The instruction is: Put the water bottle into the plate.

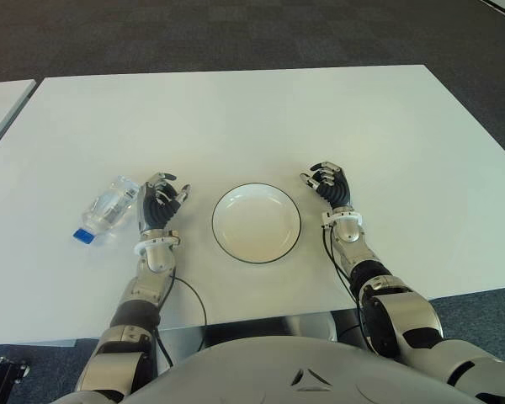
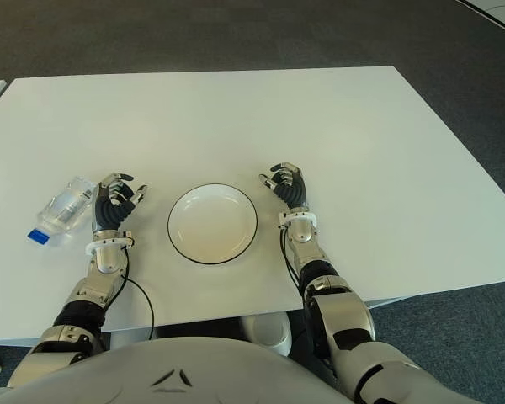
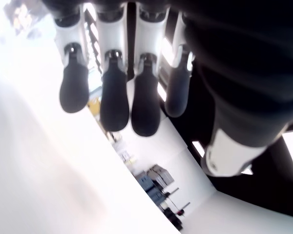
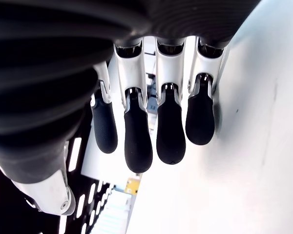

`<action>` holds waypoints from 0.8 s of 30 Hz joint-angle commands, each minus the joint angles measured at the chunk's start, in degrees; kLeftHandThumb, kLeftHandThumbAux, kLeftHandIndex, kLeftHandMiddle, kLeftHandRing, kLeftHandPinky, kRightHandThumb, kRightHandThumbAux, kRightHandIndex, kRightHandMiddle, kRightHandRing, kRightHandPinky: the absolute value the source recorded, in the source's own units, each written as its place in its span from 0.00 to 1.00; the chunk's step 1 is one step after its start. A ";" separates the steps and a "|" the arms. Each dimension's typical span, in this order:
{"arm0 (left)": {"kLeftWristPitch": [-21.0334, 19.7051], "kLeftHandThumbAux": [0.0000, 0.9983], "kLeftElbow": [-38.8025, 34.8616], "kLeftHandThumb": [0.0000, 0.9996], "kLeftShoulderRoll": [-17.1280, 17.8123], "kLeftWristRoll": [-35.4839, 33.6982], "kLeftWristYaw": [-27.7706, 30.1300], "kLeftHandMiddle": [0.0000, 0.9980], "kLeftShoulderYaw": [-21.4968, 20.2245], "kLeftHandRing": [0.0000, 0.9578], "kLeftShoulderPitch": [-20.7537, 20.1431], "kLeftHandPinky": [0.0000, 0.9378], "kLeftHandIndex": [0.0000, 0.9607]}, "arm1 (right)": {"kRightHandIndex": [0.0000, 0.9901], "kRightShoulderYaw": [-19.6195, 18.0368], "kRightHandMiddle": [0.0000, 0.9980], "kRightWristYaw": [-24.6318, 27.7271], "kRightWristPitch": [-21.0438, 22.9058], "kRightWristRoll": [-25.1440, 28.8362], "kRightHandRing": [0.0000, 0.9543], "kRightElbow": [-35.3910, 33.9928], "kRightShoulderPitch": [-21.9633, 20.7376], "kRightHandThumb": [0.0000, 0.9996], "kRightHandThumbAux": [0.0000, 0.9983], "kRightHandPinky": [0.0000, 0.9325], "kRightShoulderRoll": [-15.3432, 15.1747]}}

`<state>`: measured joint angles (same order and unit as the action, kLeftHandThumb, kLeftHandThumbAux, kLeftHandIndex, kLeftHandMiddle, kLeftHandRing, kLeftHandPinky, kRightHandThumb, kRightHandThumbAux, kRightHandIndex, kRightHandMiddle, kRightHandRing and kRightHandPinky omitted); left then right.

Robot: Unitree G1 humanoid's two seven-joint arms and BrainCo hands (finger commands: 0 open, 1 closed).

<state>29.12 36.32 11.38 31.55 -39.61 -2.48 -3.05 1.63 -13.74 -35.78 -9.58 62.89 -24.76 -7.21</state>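
nothing is done yet: the clear plastic water bottle with blue cap (image 1: 108, 210) lies on the white tabletop (image 1: 236, 118), left of the empty white round plate with dark rim (image 1: 257, 224). the left hand (image 1: 158, 206), just beside the bottle, and the right hand (image 1: 330, 186), right of the plate, have relaxed, half-curled fingers and hold nothing.

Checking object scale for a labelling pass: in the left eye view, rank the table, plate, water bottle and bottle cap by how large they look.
1. Table
2. Plate
3. Water bottle, lying on its side beside the left hand
4. Bottle cap

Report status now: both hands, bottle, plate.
Left hand and right hand open, holding nothing. Clear plastic water bottle lying down, left of left hand. Round white dark-rimmed plate between hands, nothing in it.
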 commanded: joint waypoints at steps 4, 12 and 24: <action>-10.52 0.72 -4.47 0.71 3.82 13.51 -17.53 0.67 3.23 0.70 1.06 0.72 0.45 | 0.44 0.77 0.64 0.12 2.35 -0.83 0.68 0.80 1.93 0.71 0.73 0.66 0.62; -17.81 0.72 -8.43 0.70 3.69 16.23 -26.25 0.59 4.07 0.66 1.84 0.68 0.45 | 0.44 0.88 0.65 -0.22 2.20 -0.69 0.68 1.29 1.76 0.71 0.73 0.65 0.82; -30.33 0.58 -13.61 0.37 4.73 12.41 -16.98 0.03 1.54 0.04 3.69 0.05 0.03 | 0.44 0.77 0.65 0.04 1.99 -0.37 0.68 1.78 1.41 0.71 0.73 0.64 1.02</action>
<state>3.77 23.41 16.18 44.97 -60.29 -0.11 -0.22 2.38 -14.05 -35.59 -9.72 63.09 -24.87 -6.86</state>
